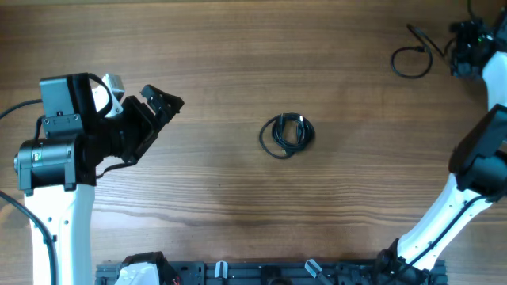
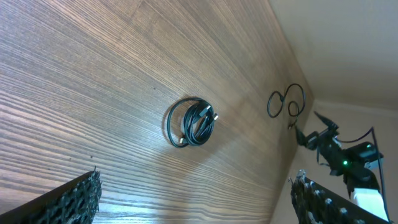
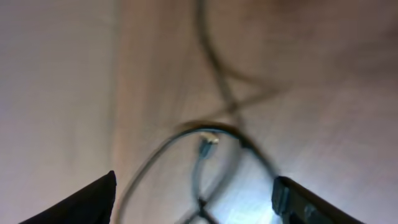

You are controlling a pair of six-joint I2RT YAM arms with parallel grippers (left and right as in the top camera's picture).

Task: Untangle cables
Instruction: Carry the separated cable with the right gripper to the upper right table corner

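The cables show in two places. A small coiled black bundle (image 1: pixel 287 135) (image 2: pixel 191 122) lies at the table's middle. A loose black loop (image 1: pixel 412 60) (image 2: pixel 286 102) lies at the far right corner. My left gripper (image 1: pixel 161 105) (image 2: pixel 196 206) hovers left of the bundle, open and empty, with the bundle ahead of its fingers (image 2: pixel 69 200). My right gripper (image 1: pixel 459 47) (image 3: pixel 196 200) is over the loose loop's right end, jaws wide apart. The blurred loop (image 3: pixel 214 74) and its small plug end (image 3: pixel 208 139) lie below and between its fingers (image 3: pixel 87 202); they clamp nothing.
The loose loop and right gripper sit close to the table's far right edge (image 2: pixel 292 74), with a pale wall beyond. A black rail (image 1: pixel 269 273) with the arm bases runs along the near edge. Thick black wires (image 1: pixel 16 202) hang by the left arm.
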